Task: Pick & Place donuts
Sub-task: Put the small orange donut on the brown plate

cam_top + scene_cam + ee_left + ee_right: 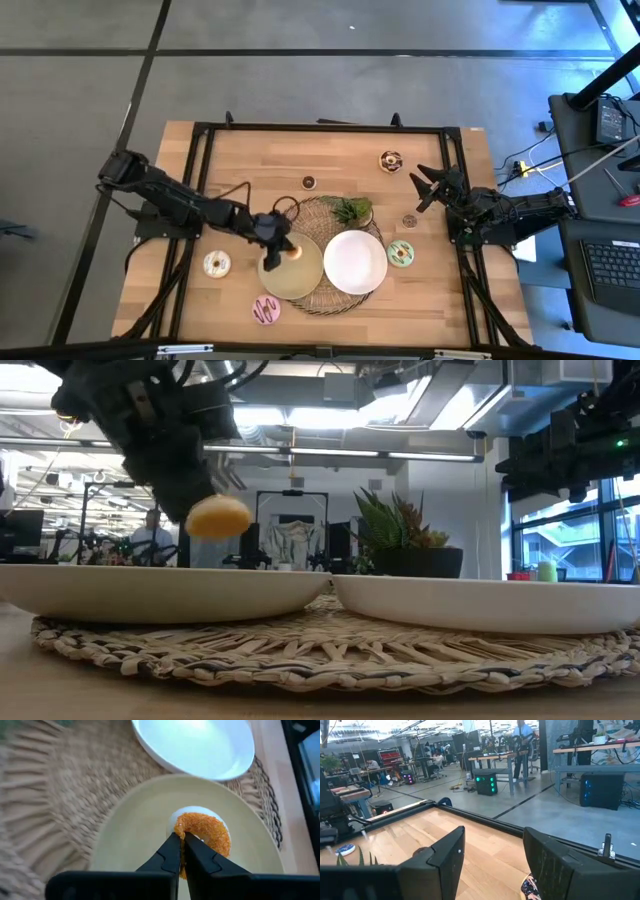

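My left gripper (276,250) is shut on an orange-iced donut (204,832) and holds it over the tan plate (300,278), which lies on the woven mat (318,212). In the low view the donut (218,517) hangs above that plate (150,592). My right gripper (428,186) waits open in the air near the table's right edge, touching nothing. Other donuts lie flat on the table: cream (217,264), pink striped (266,310), mint green (401,254), brown (390,161), and two small dark ones (309,182) (409,221). My left gripper (180,838) pinches the orange donut by the edge of its ring (186,827) between the two fingers, which stand almost together. The fingers slant down from the table's left side. The donut is lifted clear of the tan plate (135,825) and hangs tilted at the fingertips.
A white plate (355,262) sits on the mat right of the tan one, their rims nearly touching. A green leafy plant in a dark pot stands on the mat's far part. A black frame (320,128) runs round the table. Bare wood shows along the far side.
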`<action>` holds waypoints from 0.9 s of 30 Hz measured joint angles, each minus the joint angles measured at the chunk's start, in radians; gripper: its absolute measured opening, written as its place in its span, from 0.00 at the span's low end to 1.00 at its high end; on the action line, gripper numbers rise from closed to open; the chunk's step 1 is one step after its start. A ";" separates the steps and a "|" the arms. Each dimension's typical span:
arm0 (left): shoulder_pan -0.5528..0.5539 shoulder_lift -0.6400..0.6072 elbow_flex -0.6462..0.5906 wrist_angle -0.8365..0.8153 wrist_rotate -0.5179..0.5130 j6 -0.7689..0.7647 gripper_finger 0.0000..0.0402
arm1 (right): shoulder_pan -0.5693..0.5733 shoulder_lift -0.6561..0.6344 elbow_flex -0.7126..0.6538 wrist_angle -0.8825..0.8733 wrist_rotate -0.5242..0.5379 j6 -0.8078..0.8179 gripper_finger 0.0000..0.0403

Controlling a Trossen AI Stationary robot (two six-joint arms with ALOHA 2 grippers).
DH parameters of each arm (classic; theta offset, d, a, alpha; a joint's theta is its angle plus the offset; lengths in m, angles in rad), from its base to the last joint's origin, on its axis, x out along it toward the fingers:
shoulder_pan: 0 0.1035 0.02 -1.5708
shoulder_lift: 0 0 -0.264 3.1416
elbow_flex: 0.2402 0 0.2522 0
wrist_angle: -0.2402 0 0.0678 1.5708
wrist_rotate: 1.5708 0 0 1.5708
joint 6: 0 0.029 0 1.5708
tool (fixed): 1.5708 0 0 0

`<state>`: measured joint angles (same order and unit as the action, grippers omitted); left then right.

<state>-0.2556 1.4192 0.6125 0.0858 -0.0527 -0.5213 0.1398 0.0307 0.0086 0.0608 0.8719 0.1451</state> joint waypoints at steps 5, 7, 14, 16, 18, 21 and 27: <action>-0.038 0.077 0.029 -0.007 -0.004 -0.024 0.02 | 0.000 0.000 0.000 0.000 0.000 -0.028 0.50; -0.052 0.106 0.042 -0.007 0.008 -0.019 0.03 | 0.000 0.000 0.000 0.000 0.000 -0.036 0.50; -0.077 0.157 0.054 -0.017 0.020 -0.018 0.03 | 0.000 0.001 0.000 0.000 0.000 -0.019 0.50; -0.076 0.157 0.054 -0.021 0.020 -0.018 0.03 | 0.000 0.001 0.000 0.000 0.000 -0.019 0.50; -0.076 0.157 0.054 -0.020 0.019 -0.016 0.03 | 0.000 0.001 0.000 0.000 0.000 -0.019 0.50; -0.076 0.157 0.055 -0.031 0.019 -0.007 0.03 | 0.000 0.001 0.000 0.000 0.000 -0.019 0.50; -0.076 0.154 0.057 -0.112 -0.018 0.020 0.03 | 0.000 0.001 0.000 0.000 0.000 -0.019 0.50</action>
<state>-0.3321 1.5736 0.6693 -0.0258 -0.0705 -0.5015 0.1398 0.0315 0.0086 0.0605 0.8719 0.1261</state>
